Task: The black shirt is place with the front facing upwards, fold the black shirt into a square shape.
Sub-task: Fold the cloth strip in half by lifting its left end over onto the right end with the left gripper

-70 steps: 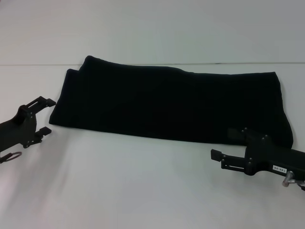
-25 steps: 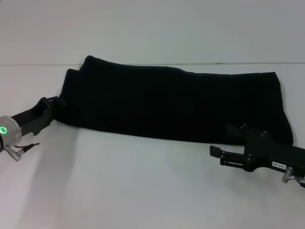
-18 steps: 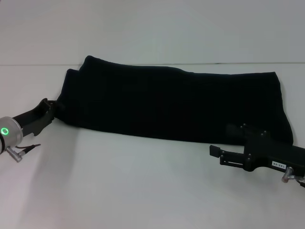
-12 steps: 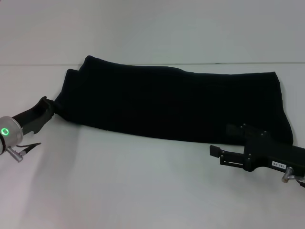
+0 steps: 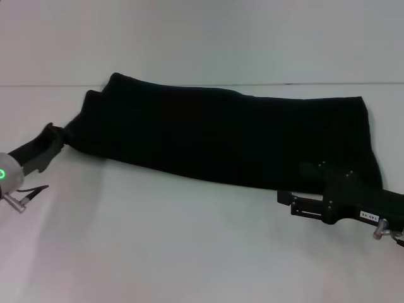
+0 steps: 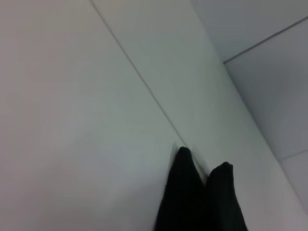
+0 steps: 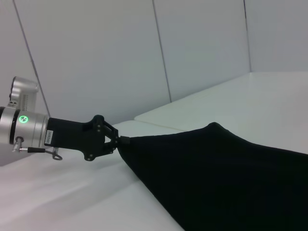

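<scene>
Two grippers flank the large plain black cloth shirt (image 5: 221,136), which lies on the white table (image 5: 189,252) as a long folded band running from far left to near right, its lettering hidden. The left gripper (image 5: 55,134) is at the band's left end, and in the right wrist view its fingers are clenched together on the shirt's left corner (image 7: 126,142), the cloth drawn to a point where it meets them. Compared with a few seconds ago, when this gripper stood open and clear of the cloth, it has closed in on that corner, gripped it and begun tugging it outward to the left, so the left edge now tapers toward the fingertips instead of lying blunt. The right gripper (image 5: 284,201) sits at the near right edge of the band, its fingers released and holding nothing, in much the same place as before. This suggests the strip fold is done and the left gripper is just starting to drag the whole band to the left.
</scene>
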